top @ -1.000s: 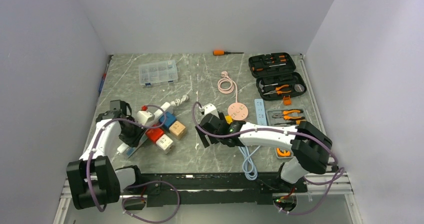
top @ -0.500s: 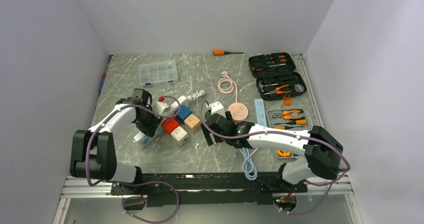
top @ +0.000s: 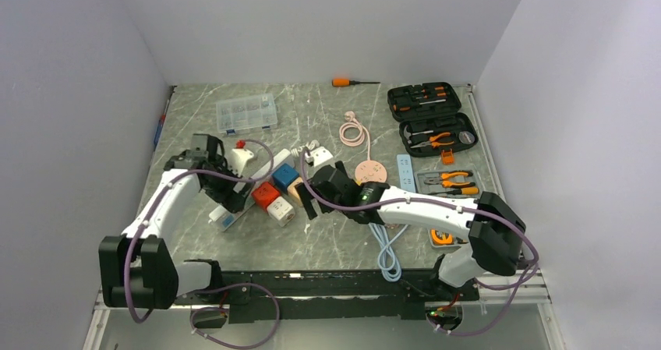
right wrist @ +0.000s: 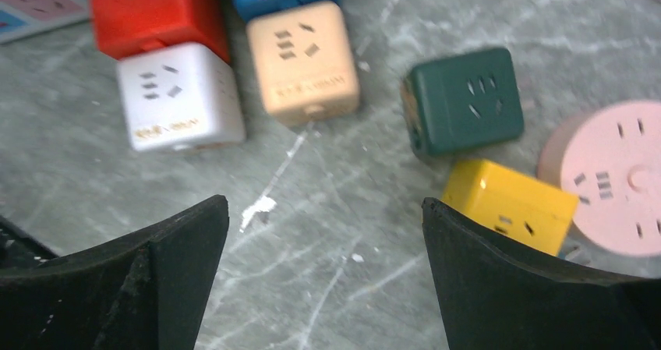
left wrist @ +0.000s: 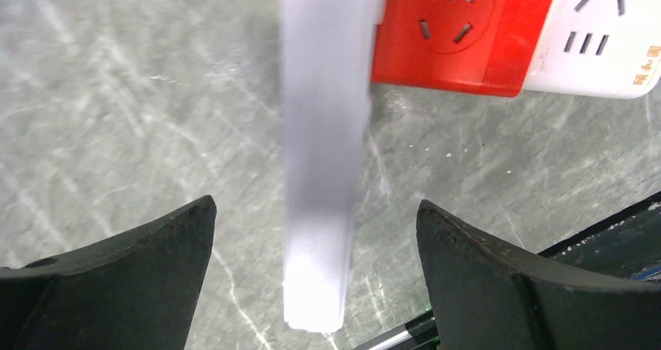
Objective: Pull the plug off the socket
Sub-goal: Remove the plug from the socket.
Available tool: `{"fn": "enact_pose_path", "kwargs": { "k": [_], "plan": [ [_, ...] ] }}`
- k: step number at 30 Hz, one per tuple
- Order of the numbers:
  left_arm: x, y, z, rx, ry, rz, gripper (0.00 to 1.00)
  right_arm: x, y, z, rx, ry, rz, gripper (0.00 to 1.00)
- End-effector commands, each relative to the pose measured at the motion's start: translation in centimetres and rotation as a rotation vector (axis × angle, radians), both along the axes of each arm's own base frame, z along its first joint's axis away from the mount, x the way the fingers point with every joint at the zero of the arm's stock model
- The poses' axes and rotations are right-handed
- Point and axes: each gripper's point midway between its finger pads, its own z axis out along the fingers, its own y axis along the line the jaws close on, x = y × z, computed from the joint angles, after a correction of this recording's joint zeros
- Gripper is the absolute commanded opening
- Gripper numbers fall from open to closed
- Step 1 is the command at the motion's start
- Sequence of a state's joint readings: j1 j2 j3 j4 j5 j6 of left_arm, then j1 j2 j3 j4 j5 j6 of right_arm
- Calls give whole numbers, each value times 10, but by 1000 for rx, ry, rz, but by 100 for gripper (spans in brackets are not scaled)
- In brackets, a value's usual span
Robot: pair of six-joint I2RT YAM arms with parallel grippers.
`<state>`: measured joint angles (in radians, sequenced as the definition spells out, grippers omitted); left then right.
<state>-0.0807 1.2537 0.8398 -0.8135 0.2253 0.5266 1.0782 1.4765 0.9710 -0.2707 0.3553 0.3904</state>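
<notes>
Both grippers spread, nothing held; plug seated in the cluster at left-centre of the counter [left wrist: 117,93]

The plug meant is, as far as I can judge, one of the cubes at the side of the white power strip [left wrist: 323,132]; its seating is too small to confirm. It looks like hard, smooth, light plastic held only by prong friction, so take it by two flat opposite faces and pull straight. The strip is light too and will likely lift along unless pinned. The left gripper [left wrist: 316,210] hovers with fingers wide over the strip's near end, well placed to pin it. The right gripper [right wrist: 323,210], equally wide, hangs over bare counter. The red cube [left wrist: 460,30] touches the strip, with the white cube [left wrist: 600,38] next to it — both crowd the approach, as do the beige cube [right wrist: 304,61] and blue cube [right wrist: 464,100].
</notes>
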Motion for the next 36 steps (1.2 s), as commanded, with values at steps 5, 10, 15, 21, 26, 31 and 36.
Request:
{"fn": "enact_pose_path", "kwargs": {
  "k": [5, 10, 15, 21, 26, 31, 36],
  "plan": [
    [4, 40, 66, -107, -115, 82, 99, 18, 77, 42, 137, -76, 195, 92],
    [-11, 64, 69, -112, -114, 119, 99, 21, 111, 39, 157, -63, 274, 90],
    [-27, 65, 58, -121, -90, 113, 99, 20, 145, 36, 156, -52, 355, 91],
    [-36, 65, 49, -120, -72, 117, 99, 21, 165, 14, 130, -25, 391, 92],
    [-37, 65, 49, -121, -70, 115, 99, 23, 170, -11, 95, -2, 392, 92],
    [-38, 63, 51, -130, -73, 106, 99, 27, 173, -37, 53, 4, 395, 92],
    [-42, 64, 51, -118, -72, 100, 99, 33, 179, -52, 26, 0, 403, 91]
  ]
}}
